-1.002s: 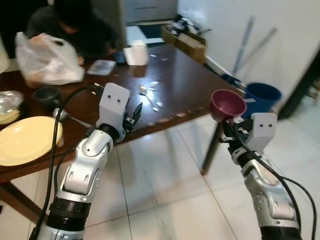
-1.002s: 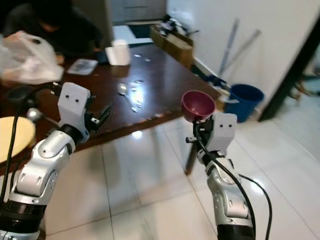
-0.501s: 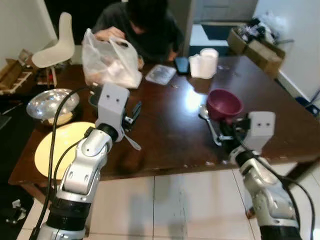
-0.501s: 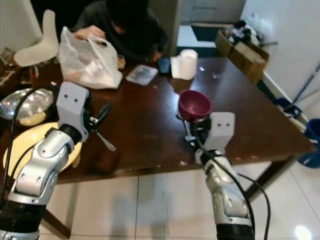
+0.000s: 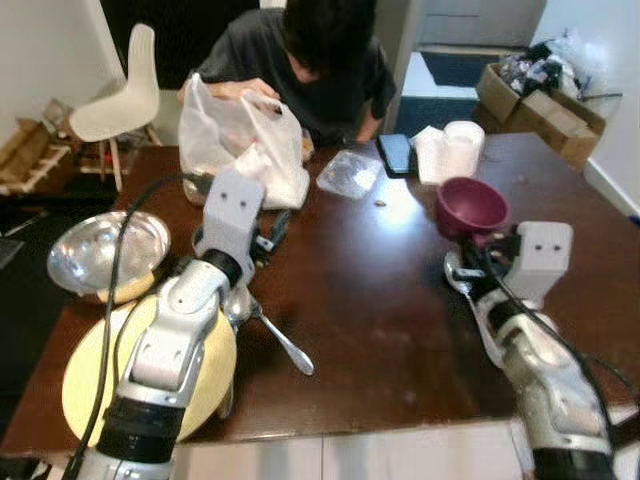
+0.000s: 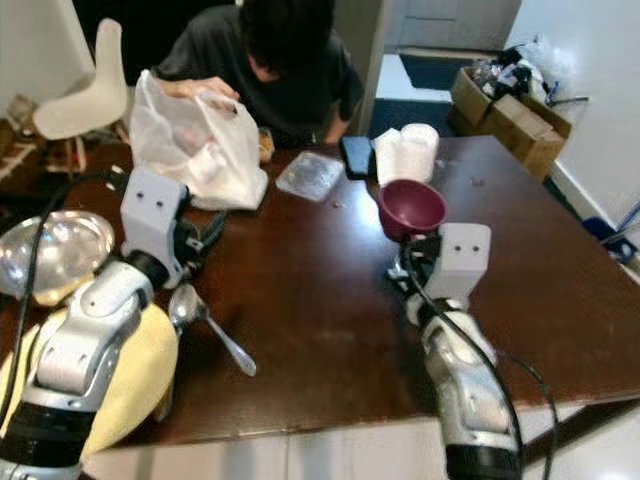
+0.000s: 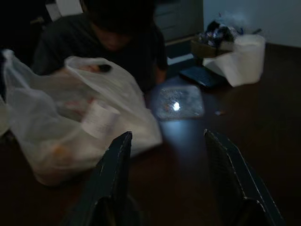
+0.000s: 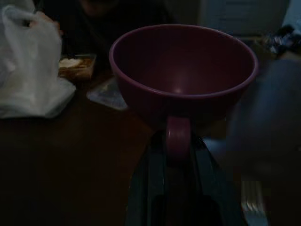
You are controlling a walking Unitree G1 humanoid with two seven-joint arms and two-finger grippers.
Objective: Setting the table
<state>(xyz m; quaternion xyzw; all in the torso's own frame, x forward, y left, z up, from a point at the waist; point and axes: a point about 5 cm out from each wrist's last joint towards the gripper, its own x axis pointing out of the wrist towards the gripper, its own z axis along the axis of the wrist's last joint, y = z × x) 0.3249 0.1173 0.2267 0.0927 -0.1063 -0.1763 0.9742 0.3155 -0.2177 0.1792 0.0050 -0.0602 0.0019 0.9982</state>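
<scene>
The right tool (image 8: pixel 178 141) is clamped on the handle of a maroon cup (image 5: pixel 471 206) above the tabletop (image 5: pixel 370 310); the left tool (image 7: pixel 168 183) hangs with fingers apart near a plastic bag (image 5: pixel 245 140).

The left arm is raised, its tool (image 7: pixel 167 181) held with both black fingers spread apart and nothing gripped between them. The right arm is stretched forward at the right, and its tool (image 8: pixel 178 141) is clamped on the handle of a maroon bowl (image 5: pixel 471 206).
</scene>
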